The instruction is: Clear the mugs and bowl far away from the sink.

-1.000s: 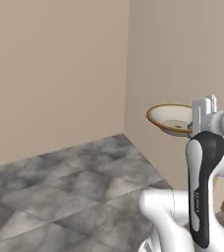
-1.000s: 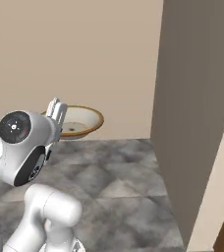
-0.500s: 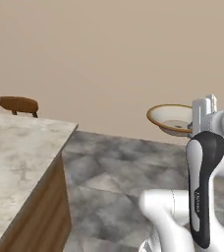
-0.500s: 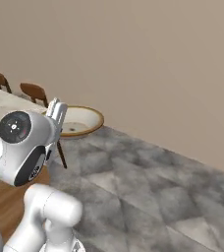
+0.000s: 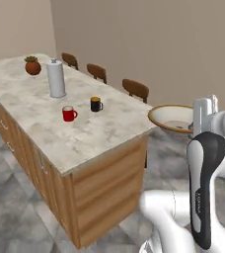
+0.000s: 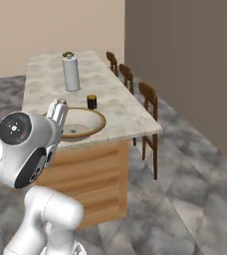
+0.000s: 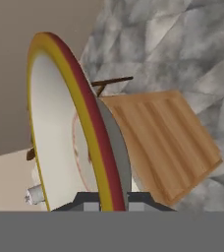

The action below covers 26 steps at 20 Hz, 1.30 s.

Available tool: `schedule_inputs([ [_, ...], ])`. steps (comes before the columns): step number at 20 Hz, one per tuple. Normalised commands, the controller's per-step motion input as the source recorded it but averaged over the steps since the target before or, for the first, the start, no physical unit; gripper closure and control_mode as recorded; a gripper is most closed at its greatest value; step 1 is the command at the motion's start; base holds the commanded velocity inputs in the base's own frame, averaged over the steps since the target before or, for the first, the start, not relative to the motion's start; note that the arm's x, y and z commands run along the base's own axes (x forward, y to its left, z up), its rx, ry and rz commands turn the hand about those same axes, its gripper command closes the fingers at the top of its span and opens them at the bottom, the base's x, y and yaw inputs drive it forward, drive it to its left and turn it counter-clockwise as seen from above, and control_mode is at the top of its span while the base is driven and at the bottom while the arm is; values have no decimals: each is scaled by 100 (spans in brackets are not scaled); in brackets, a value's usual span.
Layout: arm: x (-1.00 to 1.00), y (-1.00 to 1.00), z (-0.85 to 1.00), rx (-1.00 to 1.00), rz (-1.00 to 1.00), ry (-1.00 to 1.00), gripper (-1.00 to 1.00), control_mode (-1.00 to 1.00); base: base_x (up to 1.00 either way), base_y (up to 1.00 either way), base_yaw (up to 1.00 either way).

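Jaws (image 7: 115, 199): pinching the rim of the bowl (image 5: 172, 118), one finger on each side of the edge, seen in the hand view at bottom centre. Bowl: tan-brown rim, cream inside; held aloft at centre right of the left base view, off the near end of the counter (image 5: 45, 123); at centre left of the right base view, in front of the counter's near edge. Red mug (image 5: 69, 113): upright on the counter, centre left of the left base view, handle to the right. Black mug (image 5: 95, 104): upright on the counter, just right of and above the red one in that view, apart from it; in the right base view, upper centre, just above the bowl. White canister (image 5: 56, 79): upright, upper left of the left base view. Potted plant (image 5: 32, 65): beyond the canister, far upper left. Chairs (image 5: 135, 90): three, brown, along the counter's far side.
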Motion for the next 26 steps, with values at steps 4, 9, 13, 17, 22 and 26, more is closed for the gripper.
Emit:
schedule_inputs([
  [4, 0, 0, 0, 0, 0, 0, 100, 100, -9, 0, 95],
  [9, 0, 0, 0, 0, 0, 0, 100, 100, 2, -33, 18],
  [13, 0, 0, 0, 0, 0, 0, 100, 100, 18, -41, 0],
  [17, 0, 0, 0, 0, 0, 0, 100, 100, 37, -18, -3],
  [22, 0, 0, 0, 0, 0, 0, 100, 100, 70, 0, -2],
  [26, 0, 0, 0, 0, 0, 0, 100, 100, 30, -17, 0],
])
